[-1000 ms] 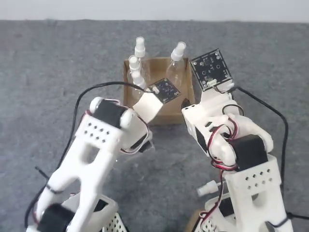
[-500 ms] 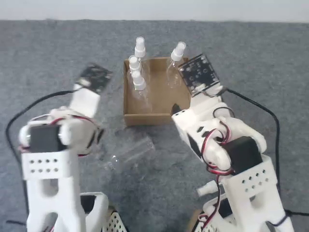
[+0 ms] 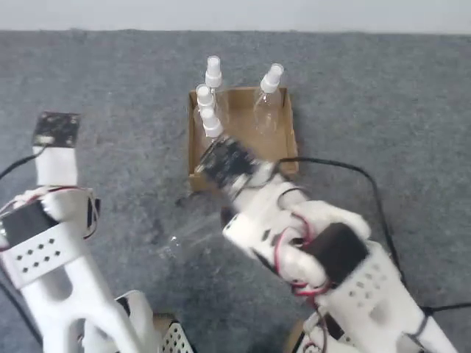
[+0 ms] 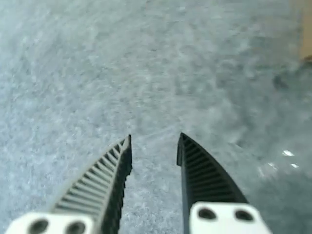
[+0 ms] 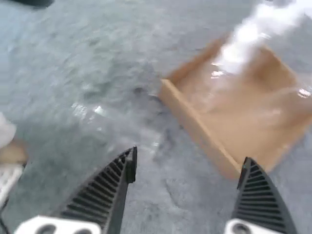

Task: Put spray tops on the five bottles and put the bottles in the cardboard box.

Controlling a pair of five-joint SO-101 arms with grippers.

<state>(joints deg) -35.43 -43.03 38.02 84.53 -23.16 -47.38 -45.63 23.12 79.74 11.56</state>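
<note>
Bottle, high view: a clear bottle (image 3: 188, 234) lies on the table (image 3: 110, 88) in front of the cardboard box (image 3: 291, 136). One end is hidden under the right arm (image 3: 294, 235), and whether a top is fitted cannot be told.
Box, high view: four capped bottles (image 3: 263, 110) are stood inside; the front wall is partly covered by that arm.
Arms, high view: the left arm (image 3: 51, 220) has been swung away to the left edge, and the right arm brought across the lying bottle.
Surface, high view: grey carpet-like table, with a pale wall strip (image 3: 235, 13) behind.
Left gripper (image 4: 155, 138), left wrist view: fingers are held slightly apart over bare table, with nothing between.
Right gripper (image 5: 189, 157), right wrist view: fingers are spread wide and empty beside the box (image 5: 195, 124); the bottle (image 5: 90, 111) is reduced to faint glints.
</note>
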